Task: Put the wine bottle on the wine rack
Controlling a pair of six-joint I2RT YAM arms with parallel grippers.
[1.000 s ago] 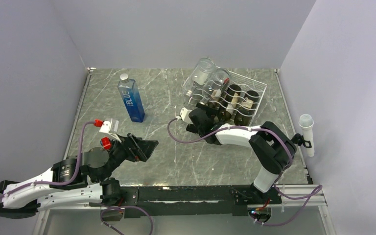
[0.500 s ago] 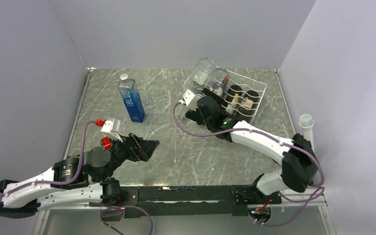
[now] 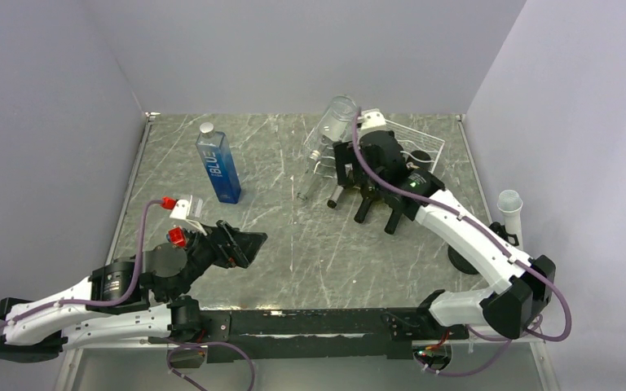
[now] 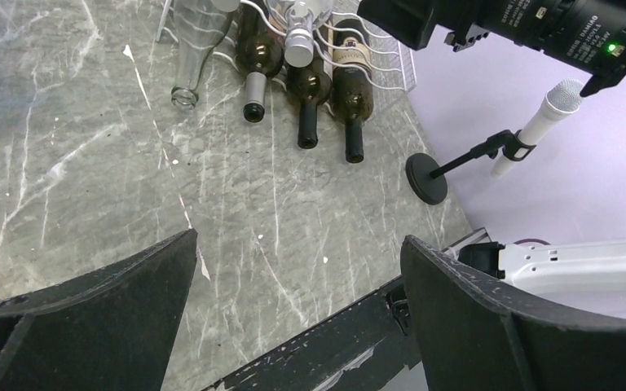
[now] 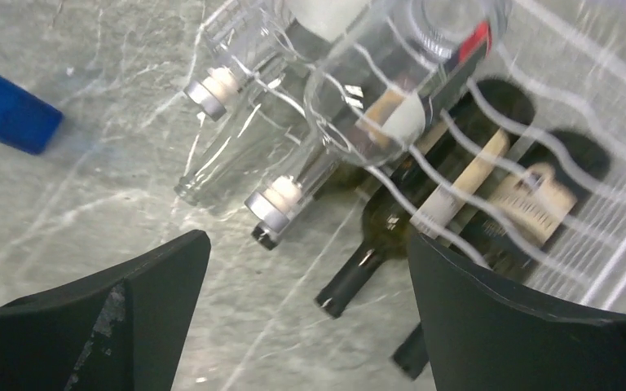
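Note:
The white wire wine rack stands at the back right and also shows in the left wrist view and the right wrist view. Three dark wine bottles lie in its grooves, necks pointing out over the table. Clear glass bottles lie on its left side and upper row. My right gripper hovers over the rack's front left, open and empty. My left gripper is open and empty, raised at the near left.
A tall blue water bottle stands at the back left, and its blue edge shows in the right wrist view. A white microphone on a black stand stands by the right wall. Grey walls close in the table on three sides.
My right gripper has moved from the rack's front edge up and back over the rack, and the bottle necks it covered now show. The left arm has stayed still.

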